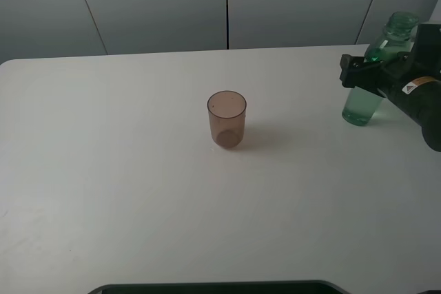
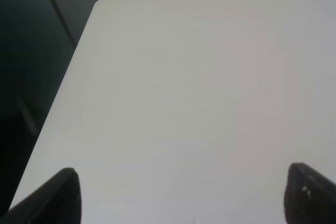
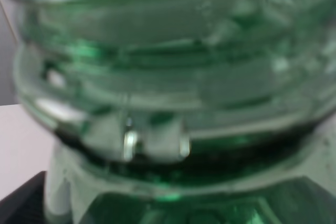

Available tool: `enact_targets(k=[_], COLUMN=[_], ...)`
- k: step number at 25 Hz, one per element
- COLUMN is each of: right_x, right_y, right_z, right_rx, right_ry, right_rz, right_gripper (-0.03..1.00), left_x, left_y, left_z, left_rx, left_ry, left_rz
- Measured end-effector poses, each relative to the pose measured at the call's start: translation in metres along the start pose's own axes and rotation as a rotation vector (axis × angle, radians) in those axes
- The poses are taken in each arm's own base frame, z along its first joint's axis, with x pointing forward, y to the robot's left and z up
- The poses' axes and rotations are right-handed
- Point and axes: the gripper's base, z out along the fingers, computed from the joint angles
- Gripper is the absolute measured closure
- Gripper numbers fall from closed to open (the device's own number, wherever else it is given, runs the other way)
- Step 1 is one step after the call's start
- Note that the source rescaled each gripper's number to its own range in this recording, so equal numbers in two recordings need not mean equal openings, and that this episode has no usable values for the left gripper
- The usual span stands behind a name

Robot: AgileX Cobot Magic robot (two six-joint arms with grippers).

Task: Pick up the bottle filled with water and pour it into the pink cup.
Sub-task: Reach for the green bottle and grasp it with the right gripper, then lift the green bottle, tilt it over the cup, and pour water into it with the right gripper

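Note:
The green-tinted bottle stands on the white table at the far right, with clear liquid inside. My right gripper is around its middle, fingers against its sides. The right wrist view is filled by the bottle's ribbed neck, with one dark fingertip touching its side. The pink cup stands upright and empty near the table's middle, well left of the bottle. My left gripper is open and empty over bare table near the left edge; it does not show in the exterior view.
The table's left edge and rounded back corner show in the left wrist view, with dark floor beyond. Grey wall panels stand behind the table. A dark edge lies at the table's front.

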Motion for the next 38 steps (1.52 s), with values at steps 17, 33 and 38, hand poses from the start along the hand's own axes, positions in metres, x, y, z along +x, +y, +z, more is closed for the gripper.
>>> enact_targets(k=[17,33,38], right_x=[0.000,-0.057,-0.059], right_y=[-0.001,0.045,0.073], right_z=[0.000,-0.037,-0.049], right_rx=[0.007,-0.166,-0.236], right_ry=[0.000,-0.053,-0.035], right_rz=[-0.053,-0.252,-0.344], right_gripper=[0.94,0.97,0.97], left_x=[0.000,0.000,0.000], left_y=[0.000,0.000,0.000], left_z=[0.000,0.000,0.000], left_rx=[0.000,0.000,0.000], left_ry=[0.000,0.000,0.000], left_rz=[0.000,0.000,0.000])
